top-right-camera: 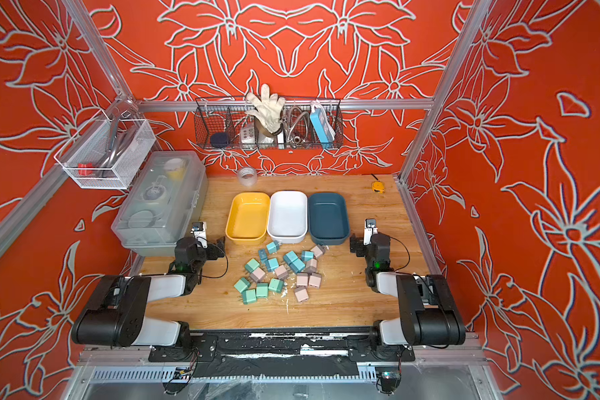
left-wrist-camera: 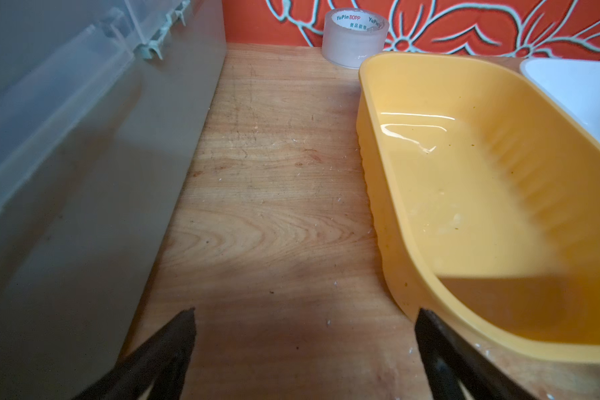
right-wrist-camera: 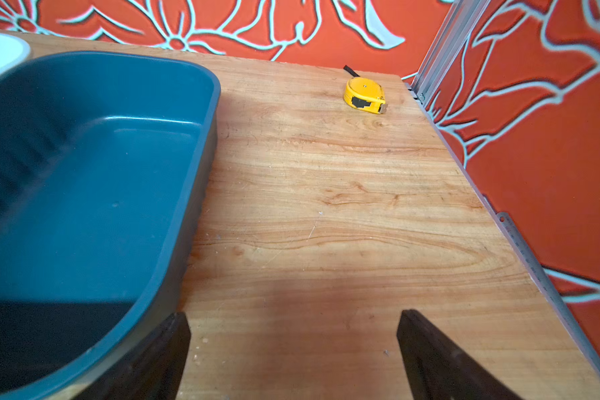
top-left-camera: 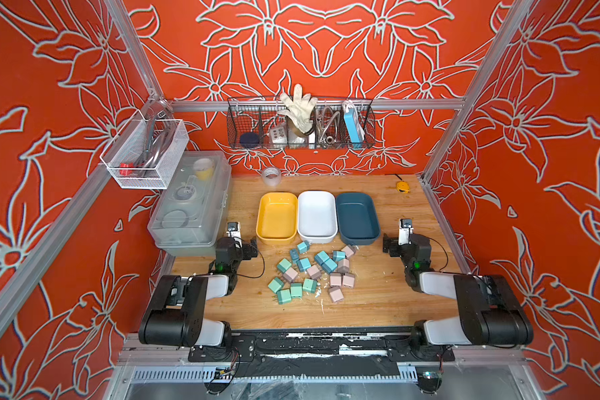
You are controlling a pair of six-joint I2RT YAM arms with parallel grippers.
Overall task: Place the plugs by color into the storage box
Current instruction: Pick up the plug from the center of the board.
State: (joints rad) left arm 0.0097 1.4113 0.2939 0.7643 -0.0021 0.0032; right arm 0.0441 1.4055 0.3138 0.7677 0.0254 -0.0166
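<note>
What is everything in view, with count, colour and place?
yellow tray: one, yellow, left of row, empty
white tray: one, white, middle, empty
dark blue tray: one, dark blue, right, empty
teal plugs: about six, teal, heap before trays
mint plugs: about five, mint, heap's near left
pink plugs: about seven, pink, mostly heap's right
tape roll: one, clear, behind yellow tray
tape measure: one, yellow, far right corner
lidded box: one, translucent, left of trays
wire basket: one, black, hung at back
mesh basket: one, white, hung at left
left claw: one, black, open, beside yellow tray
right claw: one, black, open, beside dark blue tray
</note>
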